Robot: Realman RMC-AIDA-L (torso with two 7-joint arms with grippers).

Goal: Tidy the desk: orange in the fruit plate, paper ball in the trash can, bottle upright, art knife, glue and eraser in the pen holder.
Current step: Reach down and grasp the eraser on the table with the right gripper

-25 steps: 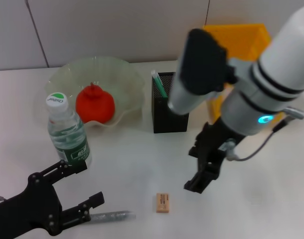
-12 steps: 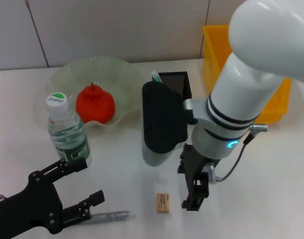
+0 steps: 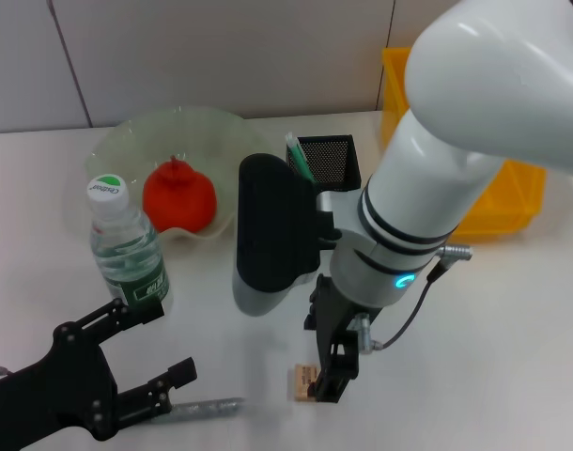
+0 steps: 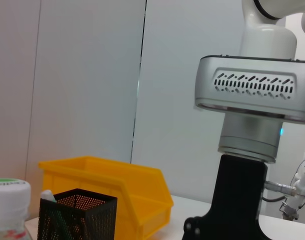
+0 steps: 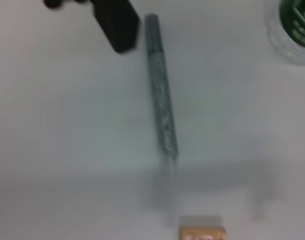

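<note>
The orange lies in the fruit plate. The bottle stands upright in front of the plate. The pen holder holds a green and white stick. The eraser lies on the desk near the front, and my right gripper is right over it, partly hiding it. The eraser and the grey art knife show in the right wrist view. The art knife lies beside my left gripper, which is open and empty at the front left. The paper ball is out of view.
The yellow trash can stands at the back right, behind my right arm. It also shows in the left wrist view beside the pen holder. A wall runs along the desk's far edge.
My right arm has swung left and down, from beside the pen holder to right over the eraser. The left gripper and the other things have stayed put.
</note>
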